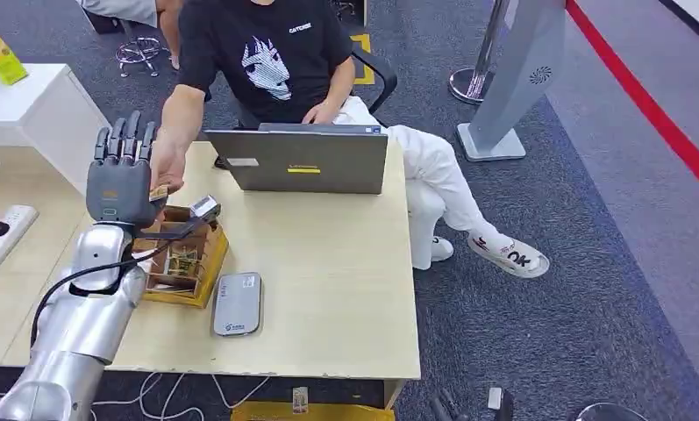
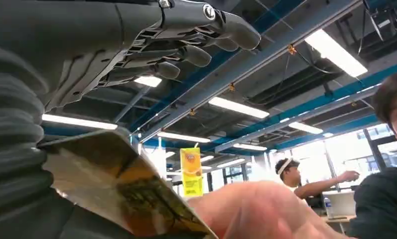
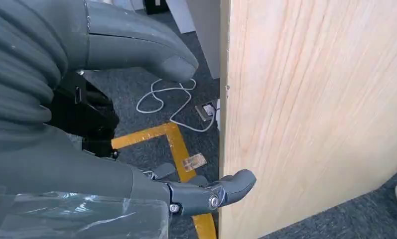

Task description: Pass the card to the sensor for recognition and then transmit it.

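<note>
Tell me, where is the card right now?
The card is at the robot's raised left hand, on the left of the head view above the wooden box, with the seated person's hand touching it too.

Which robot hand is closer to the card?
The left. The left hand is raised over the table at the card, meeting the person's hand there. The right hand hangs low beside the table's wooden edge, near the floor, holding nothing.
</note>
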You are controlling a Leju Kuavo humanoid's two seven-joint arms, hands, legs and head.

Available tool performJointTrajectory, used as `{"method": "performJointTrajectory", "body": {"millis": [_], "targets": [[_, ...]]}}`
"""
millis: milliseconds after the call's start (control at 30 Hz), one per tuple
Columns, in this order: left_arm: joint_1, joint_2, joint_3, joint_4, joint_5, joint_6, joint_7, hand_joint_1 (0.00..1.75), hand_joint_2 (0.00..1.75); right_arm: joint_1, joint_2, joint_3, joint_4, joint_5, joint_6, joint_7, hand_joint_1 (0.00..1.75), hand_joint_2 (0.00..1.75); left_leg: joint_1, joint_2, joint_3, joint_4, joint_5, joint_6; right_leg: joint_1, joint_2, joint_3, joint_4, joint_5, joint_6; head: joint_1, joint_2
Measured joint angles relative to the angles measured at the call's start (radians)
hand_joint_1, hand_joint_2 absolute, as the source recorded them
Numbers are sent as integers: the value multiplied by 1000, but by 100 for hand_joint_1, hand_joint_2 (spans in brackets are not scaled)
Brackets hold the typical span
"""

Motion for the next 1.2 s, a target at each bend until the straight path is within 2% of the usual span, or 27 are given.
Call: {"method": "performJointTrajectory", "body": {"millis": [533, 1200], "targets": [[-2, -7, -10, 31, 0, 37, 12, 0, 175, 1, 1, 0, 3, -3, 0, 0, 0, 175, 0, 0, 0, 0, 0, 0, 0, 0, -1, 0, 0, 0, 0, 0], [-1, -11, -10, 31, 0, 37, 13, 0, 175, 2, 1, 0, 3, -2, 0, 0, 0, 175, 0, 0, 0, 0, 0, 0, 0, 0, 0, 0, 0, 0, 0, 0]]}}
